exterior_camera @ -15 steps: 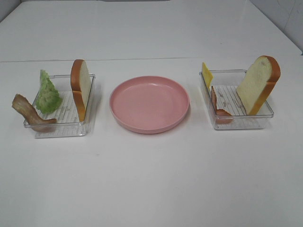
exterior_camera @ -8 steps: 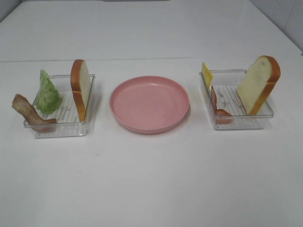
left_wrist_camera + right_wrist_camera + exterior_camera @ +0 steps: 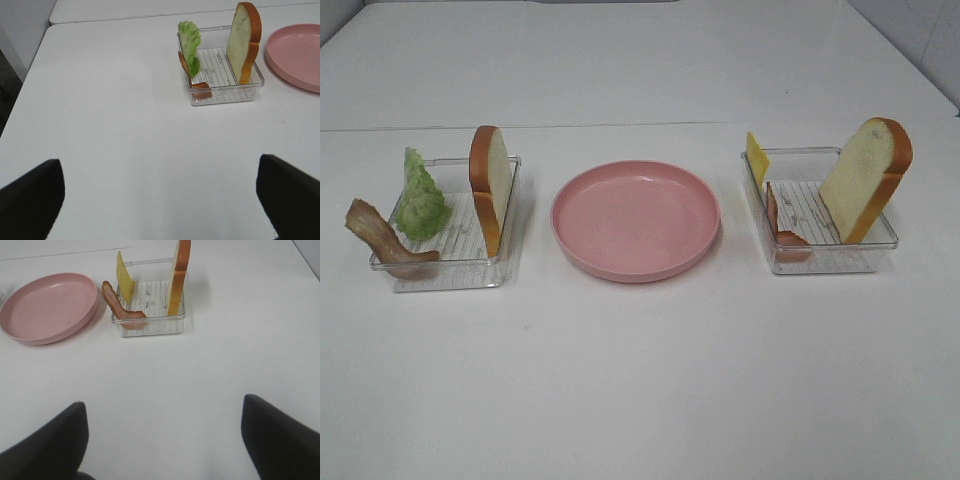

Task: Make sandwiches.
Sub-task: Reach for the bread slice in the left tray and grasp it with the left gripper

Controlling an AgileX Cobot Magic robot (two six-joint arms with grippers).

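Sandwich parts sit unstacked. The left tray (image 3: 445, 275) holds a crusted white bread slice (image 3: 492, 185) on edge, ruffled lettuce (image 3: 420, 200) and brown bacon (image 3: 380, 238). The right tray (image 3: 825, 260) holds a second slice (image 3: 865, 180), a bacon strip (image 3: 782, 230) and yellow cheese (image 3: 757, 157). The pink plate (image 3: 635, 272) sits between. The left gripper (image 3: 160, 200) and right gripper (image 3: 162, 440) gape wide, holding nothing.

I see a smooth matt white table (image 3: 640, 380), a satin pink plastic plate (image 3: 636, 221), and beside the plate a clear, glossy, ribbed plastic tray (image 3: 825, 262) holding a matt bread slice (image 3: 865, 180).

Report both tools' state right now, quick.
Left tool: open, holding nothing.
Right tool: open, holding nothing.
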